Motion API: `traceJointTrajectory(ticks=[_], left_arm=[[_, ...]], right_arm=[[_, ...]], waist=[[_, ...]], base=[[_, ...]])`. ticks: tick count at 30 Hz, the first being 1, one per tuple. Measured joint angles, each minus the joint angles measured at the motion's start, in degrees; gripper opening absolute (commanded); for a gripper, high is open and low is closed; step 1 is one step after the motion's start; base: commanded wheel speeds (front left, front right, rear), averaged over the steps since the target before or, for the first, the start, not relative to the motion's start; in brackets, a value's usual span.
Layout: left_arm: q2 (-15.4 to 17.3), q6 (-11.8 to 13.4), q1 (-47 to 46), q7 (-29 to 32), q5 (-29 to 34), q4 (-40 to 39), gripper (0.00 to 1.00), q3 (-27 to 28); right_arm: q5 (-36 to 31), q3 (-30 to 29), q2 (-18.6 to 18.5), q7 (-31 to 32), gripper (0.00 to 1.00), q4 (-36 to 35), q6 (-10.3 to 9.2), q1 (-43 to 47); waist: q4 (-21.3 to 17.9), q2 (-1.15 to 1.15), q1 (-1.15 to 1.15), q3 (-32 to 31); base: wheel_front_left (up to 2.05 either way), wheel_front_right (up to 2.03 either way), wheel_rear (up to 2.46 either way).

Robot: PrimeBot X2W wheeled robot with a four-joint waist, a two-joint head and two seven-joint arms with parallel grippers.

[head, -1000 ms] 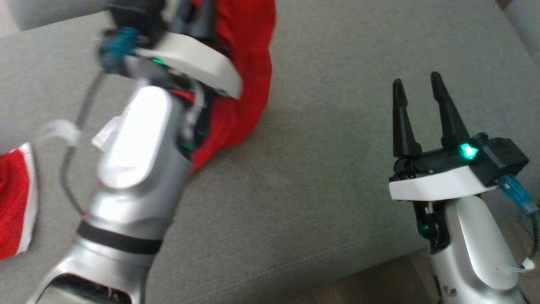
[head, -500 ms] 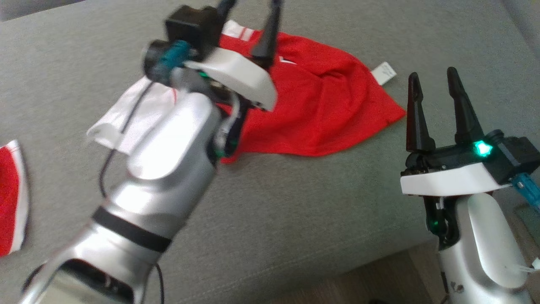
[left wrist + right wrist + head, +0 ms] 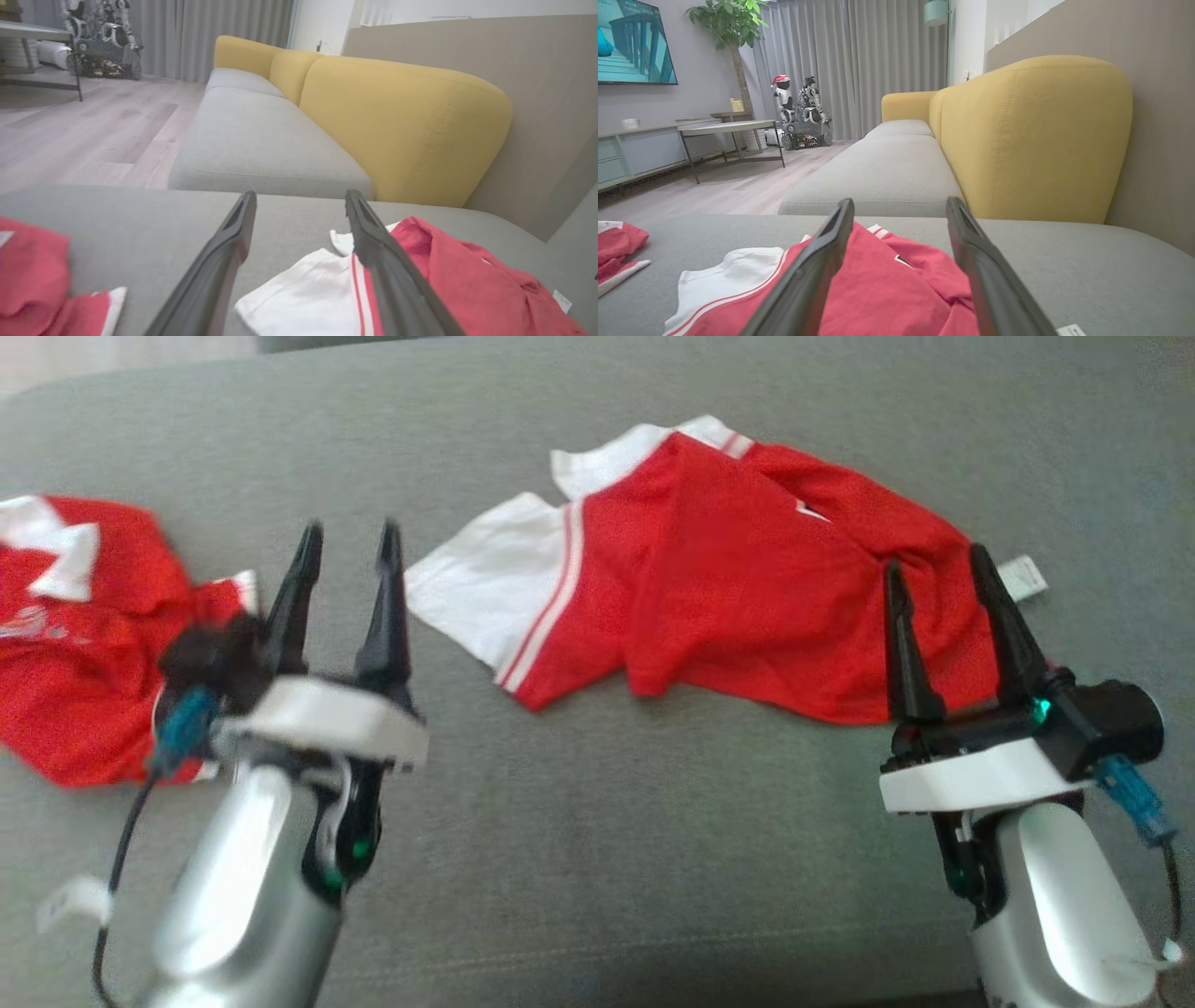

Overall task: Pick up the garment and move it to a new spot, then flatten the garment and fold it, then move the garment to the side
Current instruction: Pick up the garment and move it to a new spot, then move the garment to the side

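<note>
A red garment (image 3: 728,588) with white sleeves (image 3: 485,593) lies crumpled and partly spread on the grey cushion (image 3: 607,821), a white tag at its right end. My left gripper (image 3: 350,529) stands open and empty, near the cushion's front and left of the white sleeve. In the left wrist view its fingers (image 3: 219,261) frame bare cushion, with the garment (image 3: 467,289) at lower right. My right gripper (image 3: 936,560) is open at the garment's near right edge, holding nothing. From the right wrist the garment (image 3: 887,289) lies just below the open gripper (image 3: 901,200).
A second red and white garment (image 3: 75,644) lies bunched at the cushion's left. Beyond are a yellow sofa back (image 3: 1031,140), a grey sofa seat (image 3: 878,177), wooden floor (image 3: 84,135), a low table (image 3: 728,128) and another robot (image 3: 798,112).
The head camera has shifted. My left arm has pulled back from over the garment to the lower left, open. The garment now lies spread on the cushion.
</note>
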Motion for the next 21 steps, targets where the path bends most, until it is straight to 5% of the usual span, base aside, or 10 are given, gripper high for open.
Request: traceJointTrajectory(ticks=[12,21], left_arm=[[-6.9,-6.9,14.0,0.0,5.9,-4.4,1.00,10.8],[-7.7,-8.5,13.4,0.0,6.2,-5.2,1.00,12.0]], right_arm=[[-1.2,-0.1,0.0,0.6,1.00,1.9,0.00,2.8],[-3.4,9.7,0.0,6.8,1.00,6.6,0.00,1.4]], waist=[[5.9,0.00,0.00,-3.4],[7.1,0.00,0.00,-1.8]], base=[[0.00,0.00,0.00],[0.00,0.00,0.00]])
